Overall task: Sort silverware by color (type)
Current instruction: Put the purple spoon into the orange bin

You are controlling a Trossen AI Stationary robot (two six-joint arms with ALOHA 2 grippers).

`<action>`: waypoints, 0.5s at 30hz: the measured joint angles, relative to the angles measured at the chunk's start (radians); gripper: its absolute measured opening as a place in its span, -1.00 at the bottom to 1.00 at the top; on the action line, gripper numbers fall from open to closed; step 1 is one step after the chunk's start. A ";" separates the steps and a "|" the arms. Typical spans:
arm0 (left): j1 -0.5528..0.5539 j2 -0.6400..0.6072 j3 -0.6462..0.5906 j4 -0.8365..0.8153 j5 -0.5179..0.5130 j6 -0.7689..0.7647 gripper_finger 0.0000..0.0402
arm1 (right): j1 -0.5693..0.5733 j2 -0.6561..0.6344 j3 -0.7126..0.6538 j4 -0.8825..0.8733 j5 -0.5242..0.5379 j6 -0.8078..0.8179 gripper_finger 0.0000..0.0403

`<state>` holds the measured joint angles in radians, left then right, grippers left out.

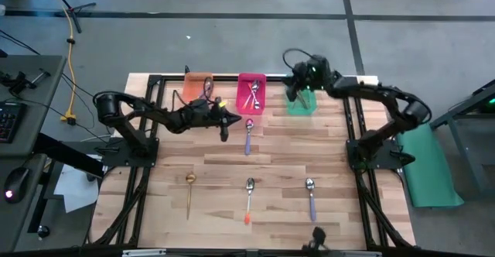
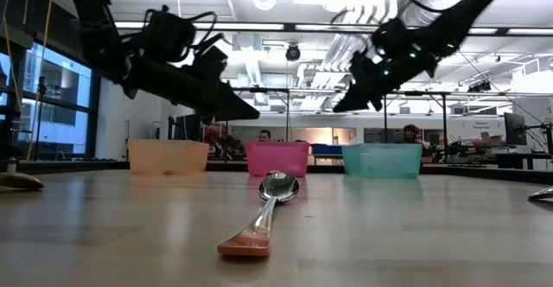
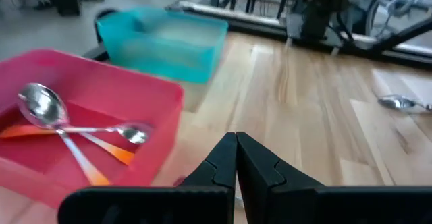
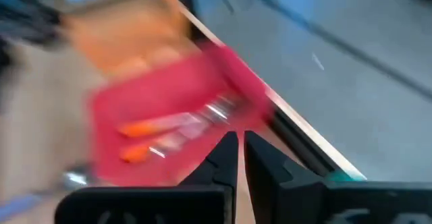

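Right now both arms hang over the far edge of the tabletop (image 1: 263,164), where three bins stand in a row: an orange bin (image 1: 198,84), a pink bin (image 1: 251,93) and a green bin (image 1: 302,102). The left gripper (image 1: 225,121) hovers just in front of the gap between the orange and pink bins, its fingers (image 3: 226,163) pressed together with nothing between them. The right gripper (image 1: 296,83) hangs above the green bin's far side; its fingers (image 4: 226,153) are almost together, only a thin slit showing, and they carry nothing.

Inside the pink bin lie three orange-handled pieces (image 3: 74,129), crossed over each other. Just in front of that bin a purple-handled spoon (image 1: 248,135) rests on the wood, bowl toward the bins. Nearer the front edge three more spoons lie well apart in a row: a gold spoon (image 1: 189,191) on the left arm's side, an orange-handled spoon (image 1: 249,200) in the middle with its bowl pointing toward the bins, and a second purple-handled spoon (image 1: 311,197) on the right arm's side.

Beyond the tabletop, people sit at desks in the room behind.
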<state>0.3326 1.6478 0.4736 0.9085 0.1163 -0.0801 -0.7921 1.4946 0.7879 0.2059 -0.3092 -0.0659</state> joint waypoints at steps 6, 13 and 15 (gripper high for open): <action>-0.073 0.000 0.134 -0.285 -0.113 -0.060 -0.99 | 0.107 -0.083 -0.258 0.478 -0.054 0.017 -0.99; -0.159 0.000 0.304 -0.656 -0.284 -0.190 -0.76 | 0.154 -0.179 -0.359 0.590 -0.035 -0.003 -1.00; -0.185 0.000 0.329 -0.691 -0.348 -0.237 -0.67 | 0.154 -0.210 -0.359 0.587 -0.035 0.000 -1.00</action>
<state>0.1477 1.6478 0.8026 0.2174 -0.2319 -0.3168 -0.6383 1.2842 0.4286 0.7927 -0.3439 -0.0659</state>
